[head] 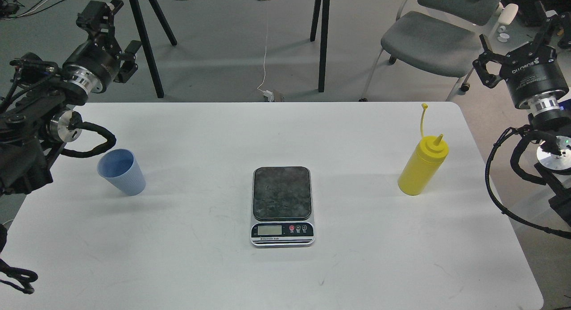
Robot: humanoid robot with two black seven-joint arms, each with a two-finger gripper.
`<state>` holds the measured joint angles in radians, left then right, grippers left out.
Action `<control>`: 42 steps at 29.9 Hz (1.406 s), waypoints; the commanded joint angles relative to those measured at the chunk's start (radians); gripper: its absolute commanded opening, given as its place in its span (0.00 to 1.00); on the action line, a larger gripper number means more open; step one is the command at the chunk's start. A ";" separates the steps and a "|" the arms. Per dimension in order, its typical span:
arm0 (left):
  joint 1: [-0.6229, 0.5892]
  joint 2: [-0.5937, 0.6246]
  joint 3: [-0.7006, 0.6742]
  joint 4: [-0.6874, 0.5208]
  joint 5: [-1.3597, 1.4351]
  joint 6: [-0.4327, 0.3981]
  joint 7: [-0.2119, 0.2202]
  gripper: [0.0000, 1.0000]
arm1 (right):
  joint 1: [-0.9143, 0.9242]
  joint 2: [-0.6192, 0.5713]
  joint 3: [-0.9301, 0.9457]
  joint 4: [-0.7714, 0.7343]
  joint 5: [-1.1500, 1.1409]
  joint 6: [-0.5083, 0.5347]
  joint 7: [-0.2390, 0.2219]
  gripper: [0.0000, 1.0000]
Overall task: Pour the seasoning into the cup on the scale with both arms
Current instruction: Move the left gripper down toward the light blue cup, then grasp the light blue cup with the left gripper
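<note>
Cup [122,172]: ribbed blue plastic, tapered
Seasoning [421,166]: yellow bottle, conical nozzle
Scale [282,206]: mottled platform
Left tool [117,38]: fingers apart
Right tool [513,44]: fingers spread

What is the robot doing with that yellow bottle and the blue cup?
Nothing is being held yet. The left hand and right hand hang open above the table edges. The blue cup stands on the left, the yellow bottle on the right, its cap off. The scale between them is bare.

ribbed plastic cup [121,171], mottled scale [282,206], matt table [366,256]
</note>
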<state>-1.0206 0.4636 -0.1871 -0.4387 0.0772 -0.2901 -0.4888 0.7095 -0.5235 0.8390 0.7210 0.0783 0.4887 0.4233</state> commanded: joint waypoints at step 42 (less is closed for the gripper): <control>0.122 0.280 0.277 -0.072 1.216 0.166 0.000 0.99 | -0.002 0.031 0.000 0.008 0.000 0.000 0.000 0.99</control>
<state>-0.9073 0.7499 0.0501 -0.5097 1.2914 -0.1442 -0.4888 0.7069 -0.4910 0.8407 0.7281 0.0783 0.4887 0.4235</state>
